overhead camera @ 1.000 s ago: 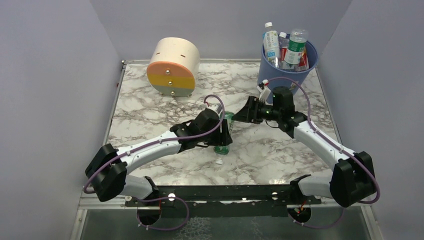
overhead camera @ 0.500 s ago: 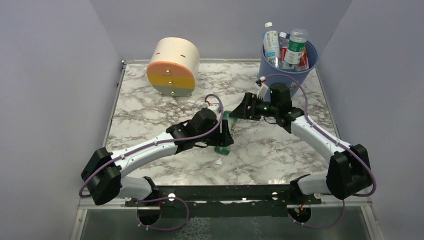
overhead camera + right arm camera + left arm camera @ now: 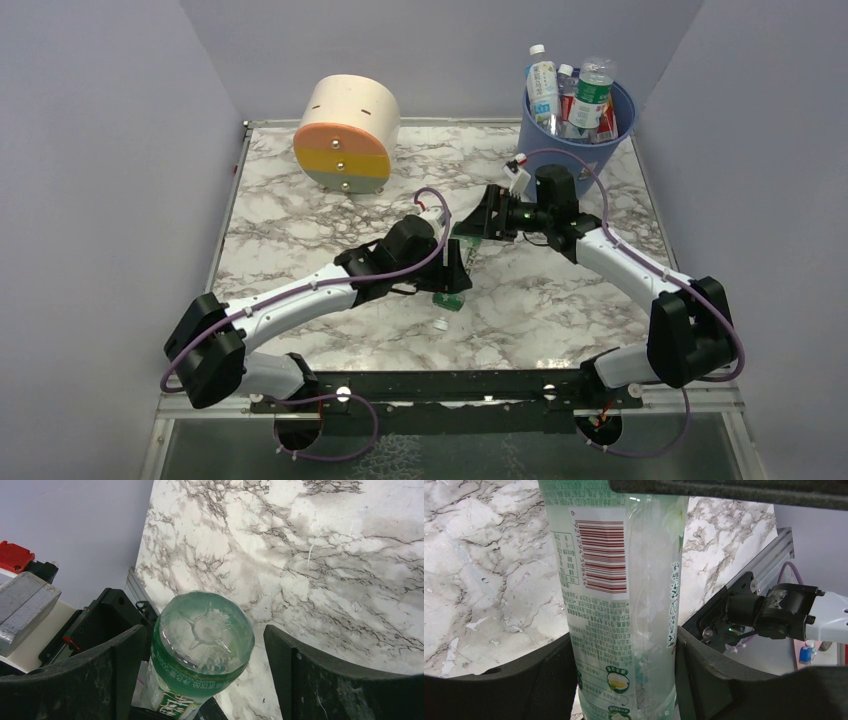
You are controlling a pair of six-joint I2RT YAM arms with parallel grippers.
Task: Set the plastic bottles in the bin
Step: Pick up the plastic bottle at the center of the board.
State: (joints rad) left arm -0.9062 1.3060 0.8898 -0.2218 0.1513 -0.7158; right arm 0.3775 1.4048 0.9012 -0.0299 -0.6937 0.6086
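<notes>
Arms (image 3: 300,292) (image 3: 630,268) angled inward: left end effector (image 3: 453,268) clamped on bottle (image 3: 619,605), right end effector (image 3: 205,660) wide around it.

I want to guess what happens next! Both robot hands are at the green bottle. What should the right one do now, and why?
Probably close the right gripper on the green bottle. Its fingers sit either side of the bottle's base, one with a gap, while the left gripper clamps its middle. The right arm is nearer the bin.
</notes>
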